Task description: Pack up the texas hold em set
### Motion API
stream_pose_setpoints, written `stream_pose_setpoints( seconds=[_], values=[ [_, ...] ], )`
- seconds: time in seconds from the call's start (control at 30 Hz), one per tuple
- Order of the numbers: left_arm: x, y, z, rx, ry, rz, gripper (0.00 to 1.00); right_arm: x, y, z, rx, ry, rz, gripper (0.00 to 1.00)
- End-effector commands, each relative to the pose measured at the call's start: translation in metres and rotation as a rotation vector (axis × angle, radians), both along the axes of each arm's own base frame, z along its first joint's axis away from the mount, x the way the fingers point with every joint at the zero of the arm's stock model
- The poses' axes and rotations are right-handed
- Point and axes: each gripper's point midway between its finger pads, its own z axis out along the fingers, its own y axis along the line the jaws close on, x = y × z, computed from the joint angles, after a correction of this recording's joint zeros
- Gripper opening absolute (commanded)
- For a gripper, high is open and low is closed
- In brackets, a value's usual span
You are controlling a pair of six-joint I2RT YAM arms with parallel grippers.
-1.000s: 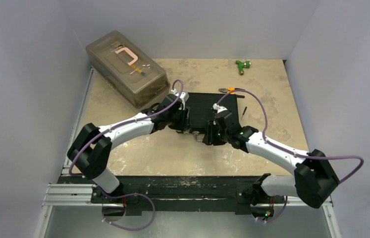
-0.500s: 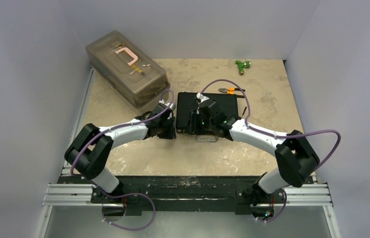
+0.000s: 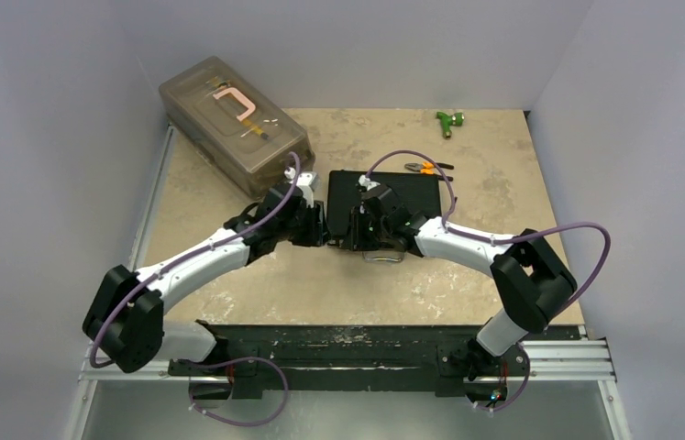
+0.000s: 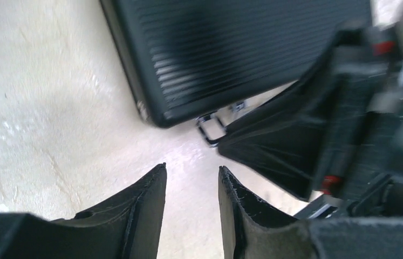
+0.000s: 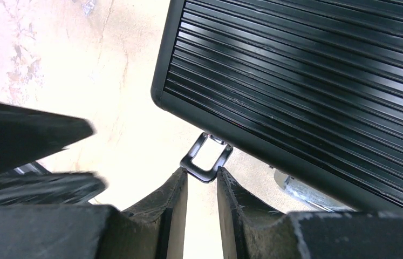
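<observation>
The black ribbed briefcase (image 3: 395,191) lies closed and flat on the table. It also shows in the left wrist view (image 4: 231,48) and the right wrist view (image 5: 307,70). My left gripper (image 3: 316,227) (image 4: 191,168) is open and empty, just off the case's near left corner. My right gripper (image 3: 362,235) (image 5: 202,174) has its jaws a narrow gap apart, and its fingertips (image 5: 225,178) touch the end of a silver latch loop (image 5: 206,159) on the case's front edge. Nothing lies between the pads. The silver handle (image 3: 382,258) (image 5: 301,191) sticks out toward me. Chips, cards and dice are out of view.
A large translucent grey-brown box (image 3: 233,124) stands at the back left, close to my left arm. Orange-handled pliers (image 3: 425,167) lie behind the case. A green tool (image 3: 449,120) lies at the back right. A small black stick (image 3: 451,203) lies right of the case.
My right gripper has moved left along the case's front edge to the latch. My left arm has stretched out, and its gripper has backed off to the case's left corner.
</observation>
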Motion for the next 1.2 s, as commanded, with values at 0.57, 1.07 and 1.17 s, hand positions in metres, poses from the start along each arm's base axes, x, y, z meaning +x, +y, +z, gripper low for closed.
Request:
stream_pose_setpoints(
  seconds=[0.57,1.07,1.17],
  values=[
    [0.038,-0.015,-0.038,0.069,0.021,0.029,0.19,-0.003,0.006,-0.016,-0.055,-0.114,0.006,0.20],
    [0.025,-0.005,-0.061,0.085,0.069,0.054,0.19,0.005,-0.018,-0.035,-0.270,-0.351,-0.025,0.20],
    [0.025,-0.005,-0.062,0.086,0.071,0.052,0.19,-0.001,-0.016,-0.027,-0.231,-0.361,-0.007,0.21]
  ],
)
